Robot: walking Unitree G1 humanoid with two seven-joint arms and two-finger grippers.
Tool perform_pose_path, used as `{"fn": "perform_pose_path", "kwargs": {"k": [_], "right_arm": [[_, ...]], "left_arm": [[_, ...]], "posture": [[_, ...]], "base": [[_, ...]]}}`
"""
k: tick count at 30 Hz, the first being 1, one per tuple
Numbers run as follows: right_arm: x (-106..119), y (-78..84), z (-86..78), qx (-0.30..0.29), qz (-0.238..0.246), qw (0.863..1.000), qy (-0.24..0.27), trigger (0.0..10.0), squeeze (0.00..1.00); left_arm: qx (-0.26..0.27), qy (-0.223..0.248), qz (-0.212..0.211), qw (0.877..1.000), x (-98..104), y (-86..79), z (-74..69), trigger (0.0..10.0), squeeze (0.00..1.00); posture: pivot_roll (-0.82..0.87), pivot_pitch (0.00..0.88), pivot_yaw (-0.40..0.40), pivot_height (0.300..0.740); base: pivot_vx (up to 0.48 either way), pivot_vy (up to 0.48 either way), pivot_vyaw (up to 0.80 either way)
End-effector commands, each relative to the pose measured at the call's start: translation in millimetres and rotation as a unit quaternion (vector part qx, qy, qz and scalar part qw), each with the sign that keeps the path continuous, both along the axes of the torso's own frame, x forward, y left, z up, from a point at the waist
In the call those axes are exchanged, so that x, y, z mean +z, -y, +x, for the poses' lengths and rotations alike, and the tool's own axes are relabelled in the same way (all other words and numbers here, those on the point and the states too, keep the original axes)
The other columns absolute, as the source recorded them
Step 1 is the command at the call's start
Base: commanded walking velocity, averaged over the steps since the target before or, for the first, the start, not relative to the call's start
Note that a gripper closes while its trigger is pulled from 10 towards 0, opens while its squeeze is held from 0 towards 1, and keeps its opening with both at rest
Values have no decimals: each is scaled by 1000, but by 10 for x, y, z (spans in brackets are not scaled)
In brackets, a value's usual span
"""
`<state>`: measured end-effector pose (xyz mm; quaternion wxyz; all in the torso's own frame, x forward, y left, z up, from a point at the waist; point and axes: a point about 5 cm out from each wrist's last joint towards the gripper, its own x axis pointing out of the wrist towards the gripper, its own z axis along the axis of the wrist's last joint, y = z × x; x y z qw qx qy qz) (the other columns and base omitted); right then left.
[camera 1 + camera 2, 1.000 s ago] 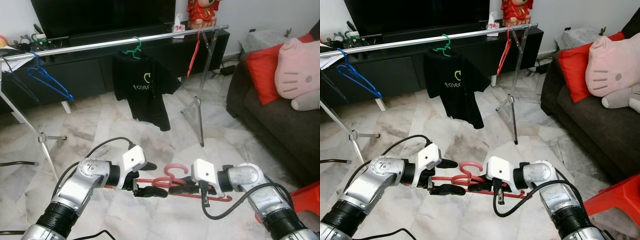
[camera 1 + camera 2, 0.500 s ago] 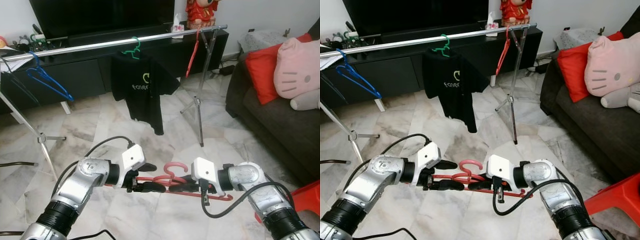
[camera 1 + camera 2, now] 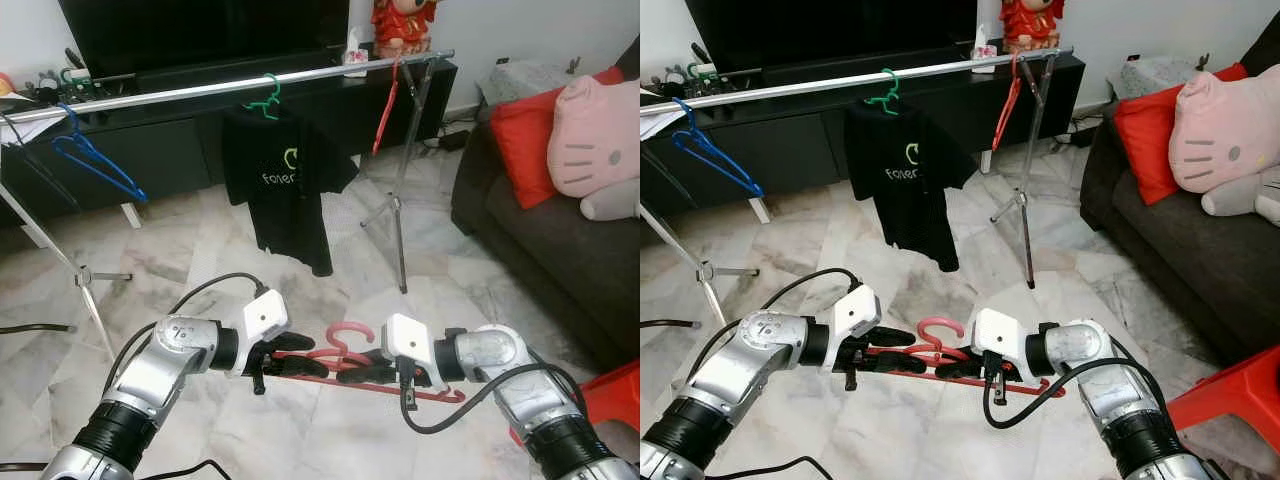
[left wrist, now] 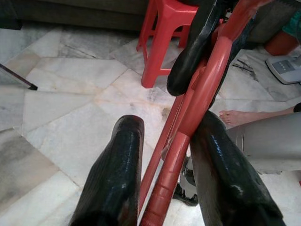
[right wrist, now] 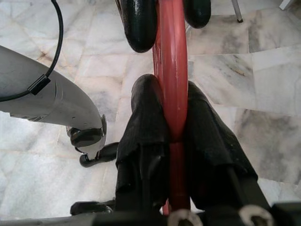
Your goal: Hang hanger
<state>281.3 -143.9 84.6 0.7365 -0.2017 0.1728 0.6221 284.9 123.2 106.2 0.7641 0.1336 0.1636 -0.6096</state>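
Left eye view: red hanger (image 3: 345, 352) low over marble floor (image 3: 200, 250), before rail (image 3: 230, 87). Left wrist view: left end effector (image 4: 164, 174) released, fingers astride hanger. Right wrist view: right end effector (image 5: 170, 117) clenched, grasping hanger.

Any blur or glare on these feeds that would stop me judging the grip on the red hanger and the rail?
Left eye view: evenly lit and sharp; the rail and the red hanger read clearly. Left wrist view: the near fingers are soft, with highlights on the glossy black; the hanger lies between them. Right wrist view: crisp, the fingers pressed on the hanger, mild sheen on the marble floor.
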Motion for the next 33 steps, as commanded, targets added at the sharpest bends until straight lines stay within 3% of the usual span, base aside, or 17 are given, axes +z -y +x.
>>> {"fn": "perform_pose_path", "kwargs": {"k": [1, 17, 18, 19, 33], "right_arm": [[136, -88, 35, 14, 24, 999, 26, 10000, 0], [115, -97, 48, 7, 34, 999, 18, 10000, 0], [113, -99, 46, 8, 36, 999, 15, 10000, 180], [112, -99, 46, 8, 38, 999, 12, 10000, 1000], [47, 35, 9, 25, 42, 998, -36, 10000, 1000]], "left_arm": [[-1, 0, 18, 1000, -7, -29, 10, 0, 0], [-26, -11, 14, 1000, -2, -15, -33, 0, 0], [-27, -11, 14, 999, -2, -16, -35, 0, 0], [-30, -11, 14, 999, -1, -15, -38, 0, 0], [-76, -13, 25, 997, 7, -8, -99, 0, 0]], "posture": [[-92, 48, -7, 740], [-93, 51, -7, 740], [-93, 51, -7, 740], [-91, 52, -8, 740], [-88, 49, -15, 740]], "base": [[0, 0, 0], [0, 0, 0], [0, 0, 0], [0, 0, 0], [0, 0, 0]]}}
